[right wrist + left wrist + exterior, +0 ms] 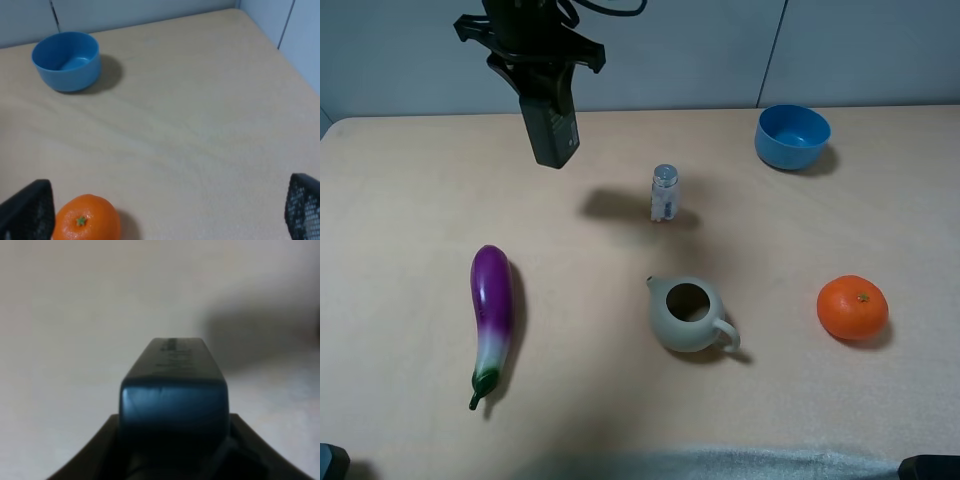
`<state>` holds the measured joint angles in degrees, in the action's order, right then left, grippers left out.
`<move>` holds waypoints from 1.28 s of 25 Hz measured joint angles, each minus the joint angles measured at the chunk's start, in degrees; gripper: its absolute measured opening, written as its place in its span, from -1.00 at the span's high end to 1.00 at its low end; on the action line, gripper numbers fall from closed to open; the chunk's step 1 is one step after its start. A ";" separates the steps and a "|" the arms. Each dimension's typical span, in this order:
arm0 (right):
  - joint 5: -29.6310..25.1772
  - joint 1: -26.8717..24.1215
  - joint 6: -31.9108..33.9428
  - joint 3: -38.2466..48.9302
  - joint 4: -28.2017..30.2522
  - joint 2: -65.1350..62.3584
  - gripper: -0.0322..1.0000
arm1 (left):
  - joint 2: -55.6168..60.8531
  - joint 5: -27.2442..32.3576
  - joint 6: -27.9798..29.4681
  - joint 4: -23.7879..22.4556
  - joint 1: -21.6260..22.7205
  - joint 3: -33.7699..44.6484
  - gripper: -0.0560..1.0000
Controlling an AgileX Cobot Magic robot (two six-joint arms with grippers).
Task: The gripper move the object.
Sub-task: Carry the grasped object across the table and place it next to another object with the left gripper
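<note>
My left gripper is raised above the table's back left and is shut on the near-black rectangular bottle, which hangs below it clear of the table. In the left wrist view the bottle fills the centre between the dark fingers; its pump head is hidden. The bottle's shadow falls on the table beside the shaker. My right gripper is open and empty, with its fingertips wide apart high above the table.
A small clear silver-capped shaker stands mid-table. A purple eggplant lies front left. A grey teapot sits front centre. An orange is at the right, and a blue bowl at the back right.
</note>
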<state>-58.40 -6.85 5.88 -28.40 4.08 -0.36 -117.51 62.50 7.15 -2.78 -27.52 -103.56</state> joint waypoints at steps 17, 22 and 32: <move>0.00 0.00 0.00 0.00 -0.01 0.00 -0.40 | 0.00 -1.47 0.23 -4.13 -6.20 0.00 0.10; 0.00 0.00 0.00 0.00 -0.01 0.00 -0.40 | 0.00 -3.91 0.39 -4.76 -6.38 -0.25 0.10; 0.00 0.00 0.00 0.00 -0.01 0.00 -0.40 | -5.52 -4.36 -0.57 -4.63 -6.38 -8.88 0.10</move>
<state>-58.40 -6.85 5.88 -28.40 4.06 -0.36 -123.03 58.14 6.58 -7.41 -33.89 -112.44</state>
